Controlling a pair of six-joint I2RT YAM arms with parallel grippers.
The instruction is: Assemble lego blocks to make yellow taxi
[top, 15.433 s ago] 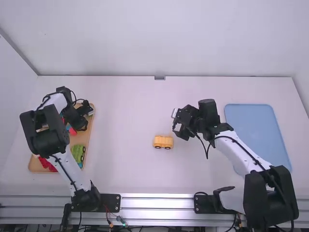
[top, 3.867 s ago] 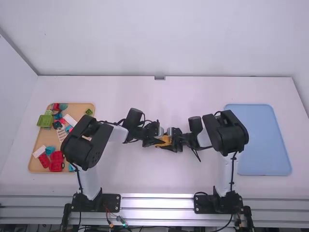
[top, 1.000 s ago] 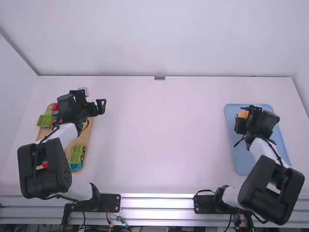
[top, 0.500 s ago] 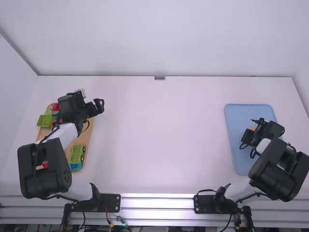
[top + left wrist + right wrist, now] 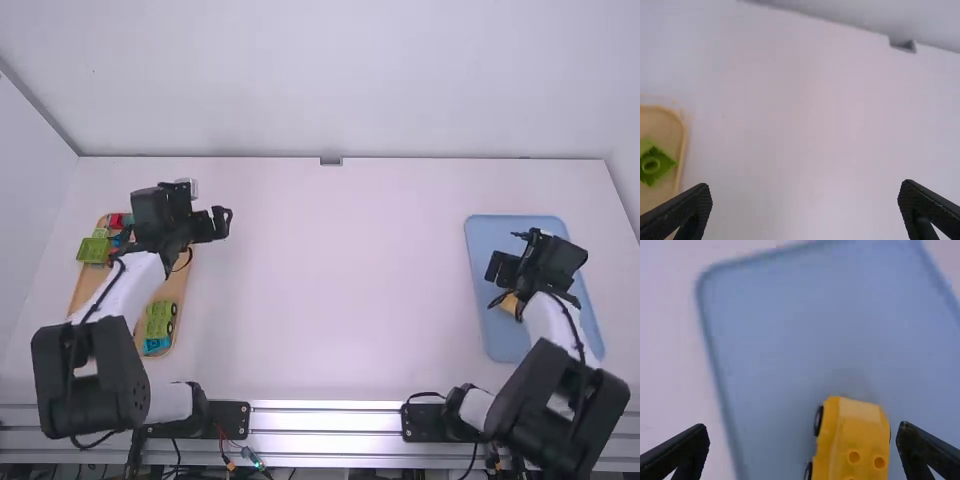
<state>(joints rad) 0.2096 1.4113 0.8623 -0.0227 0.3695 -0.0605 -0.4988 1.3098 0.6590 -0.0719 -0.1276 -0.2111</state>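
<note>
- Nearest, a metal rail (image 5: 325, 418) runs along the near edge of the worktop (image 5: 330, 300), with both arms standing at it.
- Near end of the wood tray (image 5: 175, 347): a turquoise block (image 5: 157, 345), then a green block with black wheels (image 5: 160, 320) just beyond it. The left arm (image 5: 130, 285) crosses this tray and hides part of it.
- The taxi (image 5: 852, 440), yellow with dark wheels and round studs on top, rests on the blue tray (image 5: 490, 225), partly hidden in the high view by the right arm (image 5: 550, 325). A few seconds ago it was mid-worktop with both hands on it.
- The right hand (image 5: 507, 250) is over the blue tray, released, its fingers spread wide and clear of the taxi. Half a second ago it was nearer the rail; it has moved away from it.
- Farther up the wood tray sit a green tub-shaped block (image 5: 93, 250) and a red block (image 5: 116, 220). A green square block (image 5: 655, 165) lies near a corner.
- The left hand (image 5: 208, 205) is beside the wood tray, released and empty, a touch farther right than half a second ago.
- Farthest, a small grey bracket (image 5: 331, 161) at the worktop's far edge.
</note>
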